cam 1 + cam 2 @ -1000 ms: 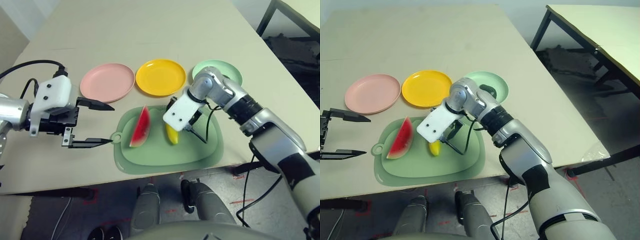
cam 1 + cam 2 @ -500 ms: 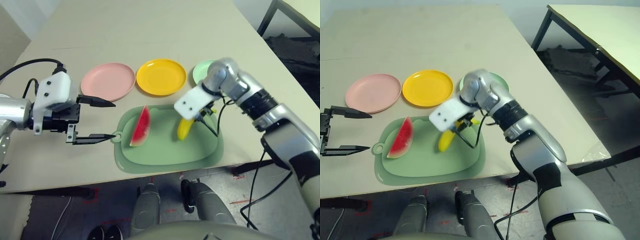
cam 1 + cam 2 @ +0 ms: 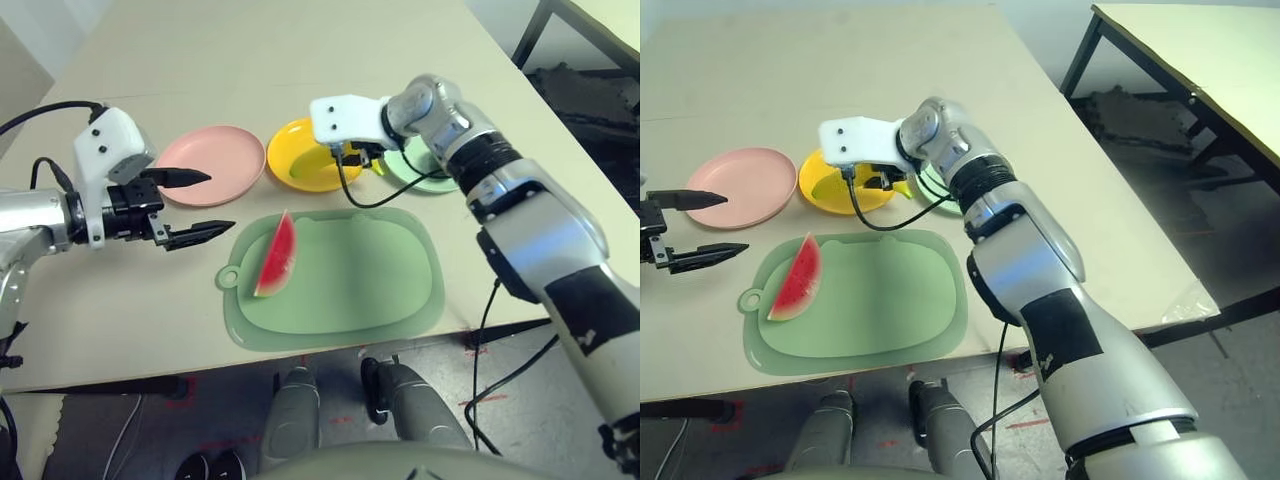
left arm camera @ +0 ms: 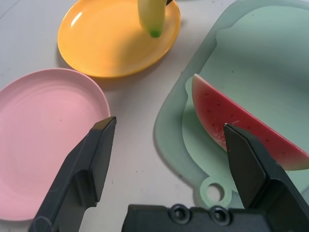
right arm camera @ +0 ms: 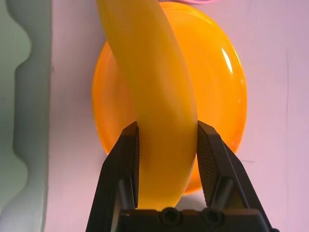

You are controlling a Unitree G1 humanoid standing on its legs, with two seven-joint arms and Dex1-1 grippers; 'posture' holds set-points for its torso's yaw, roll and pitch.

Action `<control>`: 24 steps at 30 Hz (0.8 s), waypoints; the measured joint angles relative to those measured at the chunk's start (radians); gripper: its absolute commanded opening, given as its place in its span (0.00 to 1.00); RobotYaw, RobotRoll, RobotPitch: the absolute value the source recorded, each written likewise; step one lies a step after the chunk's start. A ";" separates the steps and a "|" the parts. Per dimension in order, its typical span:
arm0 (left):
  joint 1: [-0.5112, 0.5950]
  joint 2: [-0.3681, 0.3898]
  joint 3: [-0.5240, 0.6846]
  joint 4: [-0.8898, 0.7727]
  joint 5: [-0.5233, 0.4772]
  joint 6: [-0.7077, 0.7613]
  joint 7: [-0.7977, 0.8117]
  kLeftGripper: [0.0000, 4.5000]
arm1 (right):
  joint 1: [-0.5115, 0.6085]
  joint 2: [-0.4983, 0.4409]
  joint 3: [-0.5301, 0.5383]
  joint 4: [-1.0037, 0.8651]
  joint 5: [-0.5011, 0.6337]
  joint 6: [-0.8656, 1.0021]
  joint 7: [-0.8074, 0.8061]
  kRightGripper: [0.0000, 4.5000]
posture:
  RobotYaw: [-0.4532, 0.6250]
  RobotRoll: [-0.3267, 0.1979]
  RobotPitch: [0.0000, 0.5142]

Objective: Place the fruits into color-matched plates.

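My left gripper (image 3: 200,204) hangs over the bare table (image 3: 120,300) on my left, its jaws spread wide with nothing between them, just short of the pink plate (image 3: 208,164) and the left edge of the pale green cutting mat (image 3: 335,280). From my left wrist, the pink plate sits beyond one finger and the mat beyond the other. The pink plate is bare. The watermelon wedge (image 3: 273,258) lies on the left part of the mat, red face up, near the mat's small ring handle (image 4: 216,193). Next along the row of plates, the orange-yellow plate (image 3: 300,160) sits beside the pink one, apart from it. My right gripper (image 5: 165,159) is over this plate, its jaws pressed tight against both sides of the yellow banana (image 5: 154,96), which hangs above the plate's middle. Farthest right, the mint green plate (image 3: 425,175) lies partly hidden behind my right forearm.
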 measured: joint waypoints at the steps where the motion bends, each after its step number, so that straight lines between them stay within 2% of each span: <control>1: 0.000 0.000 0.000 -0.002 0.000 0.001 0.000 1.00 | 0.001 0.008 0.000 0.011 -0.011 0.000 -0.024 0.37 | 0.51 0.62 0.37; 9: 0.017 0.000 0.012 -0.043 -0.006 0.027 0.012 1.00 | 0.007 0.042 0.027 0.056 -0.098 -0.019 -0.151 0.37 | 0.54 0.62 0.37; 24: 0.044 0.000 0.041 -0.082 -0.034 0.084 0.019 1.00 | 0.031 0.068 0.108 0.080 -0.261 -0.141 -0.282 0.37 | 0.54 0.62 0.39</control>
